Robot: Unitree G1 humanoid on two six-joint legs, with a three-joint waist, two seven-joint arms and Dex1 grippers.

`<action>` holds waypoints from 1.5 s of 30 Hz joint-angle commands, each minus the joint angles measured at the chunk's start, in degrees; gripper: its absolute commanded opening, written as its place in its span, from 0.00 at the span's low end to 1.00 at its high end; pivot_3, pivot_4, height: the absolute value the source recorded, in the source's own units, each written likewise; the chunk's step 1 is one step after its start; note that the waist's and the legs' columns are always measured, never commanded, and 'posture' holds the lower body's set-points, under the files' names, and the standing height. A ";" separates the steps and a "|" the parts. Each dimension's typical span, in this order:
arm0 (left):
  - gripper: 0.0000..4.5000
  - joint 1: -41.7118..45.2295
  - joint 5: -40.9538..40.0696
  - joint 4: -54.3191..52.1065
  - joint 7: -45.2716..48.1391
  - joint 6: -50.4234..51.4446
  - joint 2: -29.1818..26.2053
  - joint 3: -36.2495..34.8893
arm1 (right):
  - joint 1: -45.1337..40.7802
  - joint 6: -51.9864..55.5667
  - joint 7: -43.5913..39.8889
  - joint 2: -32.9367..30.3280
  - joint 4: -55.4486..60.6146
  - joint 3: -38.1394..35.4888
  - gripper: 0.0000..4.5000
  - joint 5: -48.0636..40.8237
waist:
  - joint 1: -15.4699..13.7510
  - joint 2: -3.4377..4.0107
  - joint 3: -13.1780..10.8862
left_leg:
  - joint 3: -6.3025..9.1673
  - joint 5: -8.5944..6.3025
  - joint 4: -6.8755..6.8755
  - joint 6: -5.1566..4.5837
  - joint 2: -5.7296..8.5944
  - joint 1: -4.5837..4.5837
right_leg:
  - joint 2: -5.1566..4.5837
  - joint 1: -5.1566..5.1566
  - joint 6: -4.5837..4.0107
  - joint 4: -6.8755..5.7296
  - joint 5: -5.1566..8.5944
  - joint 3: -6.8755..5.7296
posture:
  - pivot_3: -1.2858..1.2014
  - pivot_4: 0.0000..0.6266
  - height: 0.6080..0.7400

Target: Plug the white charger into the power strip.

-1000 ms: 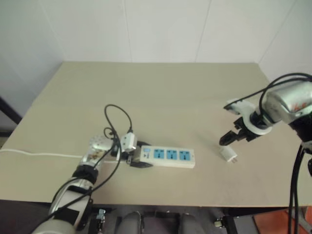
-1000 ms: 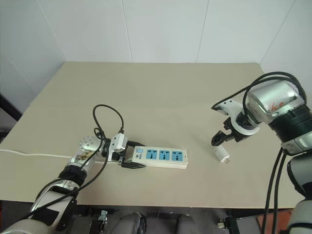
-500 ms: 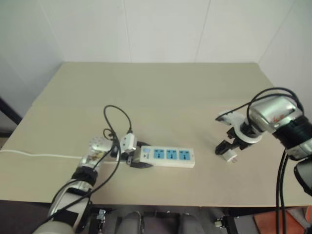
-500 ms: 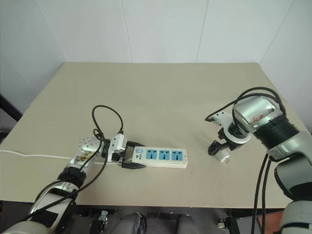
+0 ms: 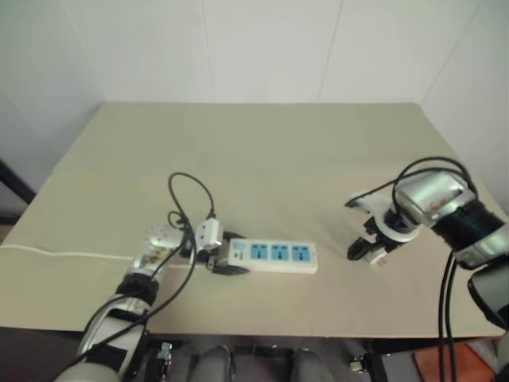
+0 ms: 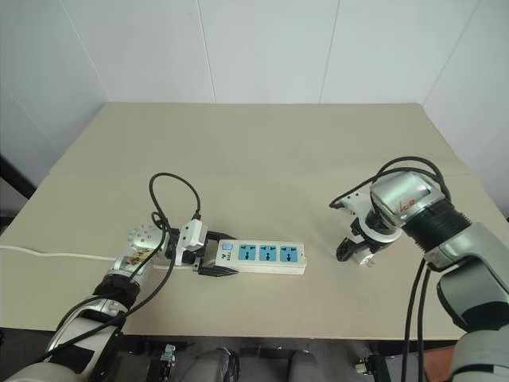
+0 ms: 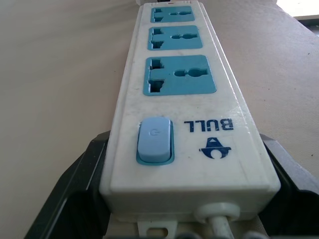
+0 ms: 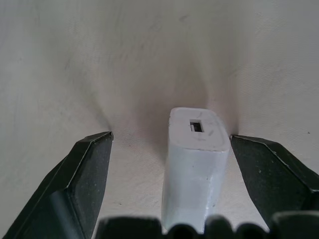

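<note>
The power strip [image 6: 262, 257] lies flat on the tabletop [image 6: 262, 159]. The left end effector [image 6: 208, 259] reaches in level from its switch end, fingers clamped on both sides of that end. Well to the strip's right, the right end effector [image 6: 355, 248] points steeply down — fingers spread, straddling the white charger [image 8: 195, 159] without contact.
</note>
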State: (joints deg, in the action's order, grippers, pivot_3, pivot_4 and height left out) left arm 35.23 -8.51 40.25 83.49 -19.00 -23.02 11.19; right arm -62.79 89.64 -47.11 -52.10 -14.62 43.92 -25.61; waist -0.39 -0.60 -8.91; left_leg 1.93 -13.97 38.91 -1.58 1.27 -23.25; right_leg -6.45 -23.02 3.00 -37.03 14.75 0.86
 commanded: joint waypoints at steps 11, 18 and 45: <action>0.74 -2.77 3.02 0.36 0.23 0.75 -0.46 3.07 | 2.49 -1.58 -0.63 1.06 4.12 -3.43 0.25 2.83 | 0.42 0.02 0.14 | 0.00 0.00 0.00 0.00 -0.02 0.07 | 0.02 0.03 0.00 -0.02 0.00 0.00 | 0.52 0.24 1.00; 0.74 -2.49 3.21 0.73 1.02 0.89 -0.60 3.48 | 7.69 -18.39 7.23 6.62 9.62 -29.24 0.25 2.47 | 0.40 0.03 0.16 | 0.00 0.00 -0.01 0.00 -0.01 0.04 | 0.02 -0.01 0.00 -0.05 0.00 0.02 | 0.52 0.24 1.00; 0.74 -2.39 2.69 -1.07 0.92 3.49 -1.78 2.99 | 35.85 -87.18 -13.72 31.91 12.07 -30.62 0.25 8.48 | 1.19 -0.02 0.19 | 0.09 0.00 -0.07 0.00 -0.04 0.70 | 0.13 0.70 0.11 0.06 -0.04 -0.02 | 0.52 0.24 1.00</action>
State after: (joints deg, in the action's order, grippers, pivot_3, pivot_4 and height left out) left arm 34.26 -8.54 38.89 83.15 -16.26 -24.47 11.29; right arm -26.29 6.71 -58.41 -20.19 -2.64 12.81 -17.93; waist 0.79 -0.62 -8.72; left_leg 2.02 -13.96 38.84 -1.58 1.22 -22.55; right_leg -6.31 -22.32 3.11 -36.98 14.71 0.85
